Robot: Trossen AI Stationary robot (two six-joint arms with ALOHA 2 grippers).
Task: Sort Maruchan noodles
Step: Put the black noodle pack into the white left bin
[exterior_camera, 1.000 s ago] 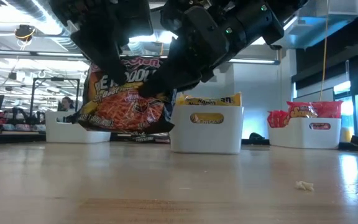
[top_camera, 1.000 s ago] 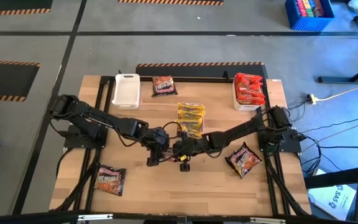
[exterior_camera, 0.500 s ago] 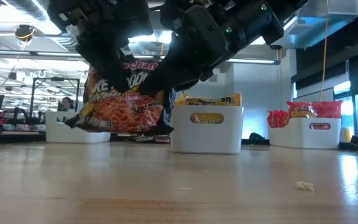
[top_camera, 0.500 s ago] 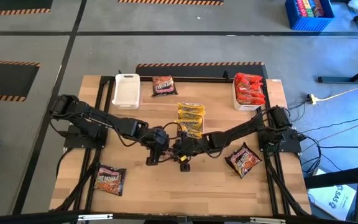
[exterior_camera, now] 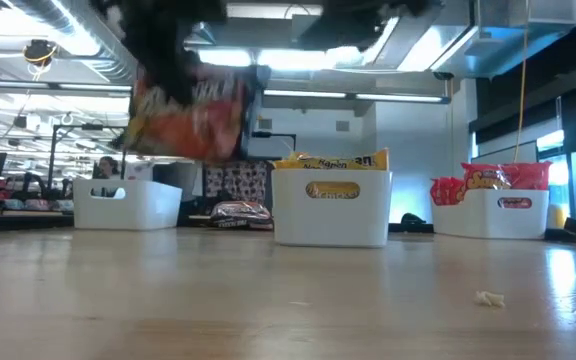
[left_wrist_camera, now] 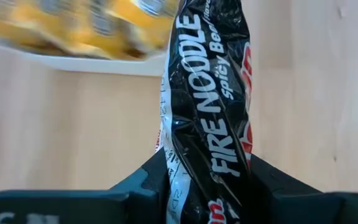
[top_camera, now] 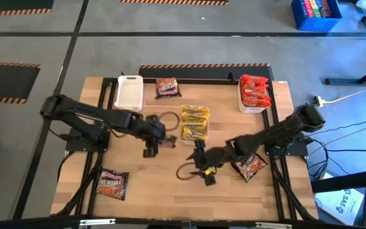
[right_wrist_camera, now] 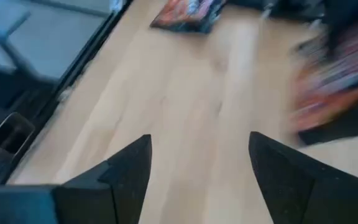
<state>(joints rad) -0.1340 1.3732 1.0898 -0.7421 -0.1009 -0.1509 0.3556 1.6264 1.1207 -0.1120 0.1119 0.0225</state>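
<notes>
Above the table's middle, the left gripper (left_wrist_camera: 207,186) is clamping a black Fire Noodle packet (left_wrist_camera: 210,112) beside the tray of yellow packets (top_camera: 194,122), while the right gripper (right_wrist_camera: 197,168) is hanging nearby, fingers apart, holding nothing.

Robotics lab, wooden table (top_camera: 170,191), hazard-striped floor tape (top_camera: 8,65), open hall with ceiling ducts (exterior_camera: 48,40)

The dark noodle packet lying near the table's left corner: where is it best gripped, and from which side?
Probably at its right edge, which faces the table's middle, coming from above. The dark packet lies flat on the table, so only an edge offers a pinch, and its left side sits close to the black frame rail.
</notes>
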